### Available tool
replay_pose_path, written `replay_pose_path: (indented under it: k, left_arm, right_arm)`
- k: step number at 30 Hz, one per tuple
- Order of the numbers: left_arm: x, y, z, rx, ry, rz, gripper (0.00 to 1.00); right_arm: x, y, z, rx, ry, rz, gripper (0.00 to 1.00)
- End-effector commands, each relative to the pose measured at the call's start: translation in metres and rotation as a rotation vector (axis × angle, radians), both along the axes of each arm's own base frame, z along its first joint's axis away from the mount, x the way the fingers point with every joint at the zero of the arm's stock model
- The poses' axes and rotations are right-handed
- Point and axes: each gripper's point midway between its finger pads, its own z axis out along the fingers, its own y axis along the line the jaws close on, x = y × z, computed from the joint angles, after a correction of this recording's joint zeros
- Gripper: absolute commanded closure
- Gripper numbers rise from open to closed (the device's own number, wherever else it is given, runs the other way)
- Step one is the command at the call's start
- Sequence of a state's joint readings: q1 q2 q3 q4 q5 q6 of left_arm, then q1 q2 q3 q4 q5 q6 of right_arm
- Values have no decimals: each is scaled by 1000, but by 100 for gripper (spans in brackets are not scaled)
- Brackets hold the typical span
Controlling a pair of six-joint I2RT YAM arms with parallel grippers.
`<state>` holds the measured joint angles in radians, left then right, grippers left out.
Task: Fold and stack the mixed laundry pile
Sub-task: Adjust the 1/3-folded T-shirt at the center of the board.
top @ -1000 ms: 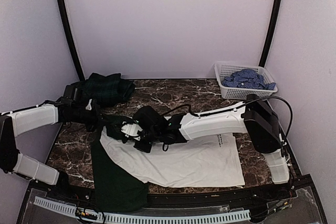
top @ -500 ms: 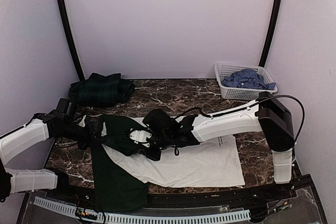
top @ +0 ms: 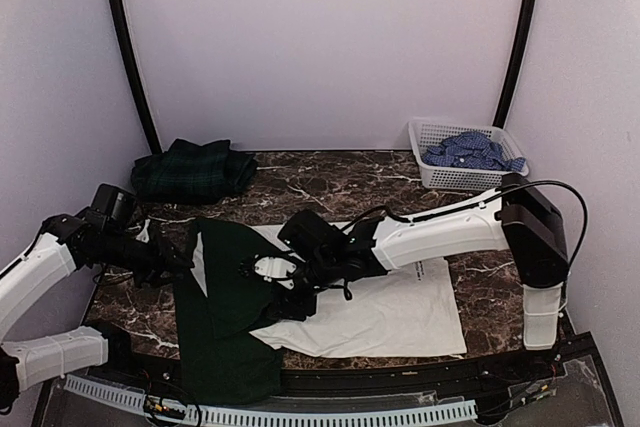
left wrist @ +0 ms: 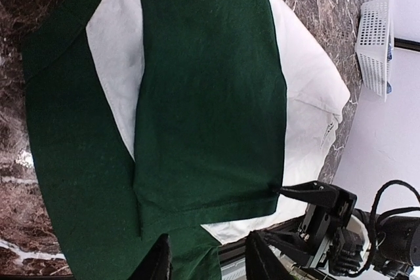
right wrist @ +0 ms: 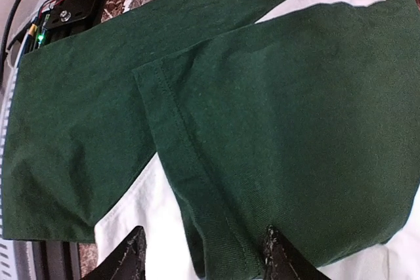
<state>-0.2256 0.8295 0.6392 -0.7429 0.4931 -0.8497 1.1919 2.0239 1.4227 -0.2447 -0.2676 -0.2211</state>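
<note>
A white garment with dark green sleeves lies spread on the marble table. One green sleeve is folded flat over its left part; it also fills the left wrist view, sleeve, and the right wrist view, sleeve. My left gripper hovers open at the sleeve's left edge. My right gripper stands open over the sleeve's hem, holding nothing. A dark green plaid garment lies at the back left. A blue-and-white check shirt sits in the basket.
The white lattice basket stands at the back right corner. The garment's other green part hangs over the table's front edge onto the black rail. Black poles rise at both back corners.
Both grippers carried the green sleeve toward the front, laid it over the white body and opened, letting it go. The left arm has moved toward the front.
</note>
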Motion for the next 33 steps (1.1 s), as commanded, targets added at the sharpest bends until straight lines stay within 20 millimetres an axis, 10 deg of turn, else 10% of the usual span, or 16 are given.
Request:
replay_pose_path:
  k: [1, 8, 12, 24, 33]
  left_arm:
    - [31, 1, 8, 47, -67, 5, 63]
    - [121, -2, 17, 164, -211, -22, 62]
    - [158, -14, 22, 154, -243, -49, 62]
    - [112, -62, -6, 158, -257, -265, 65]
    - [131, -2, -20, 255, -179, 40, 62]
  right_arm:
    - [7, -20, 55, 109, 63, -44, 40]
    - [87, -90, 83, 175, 145, -326, 7]
    - [88, -117, 85, 190, 174, -315, 2]
    - [109, -110, 44, 108, 197, -411, 9]
    - [138, -103, 40, 69, 145, -490, 10]
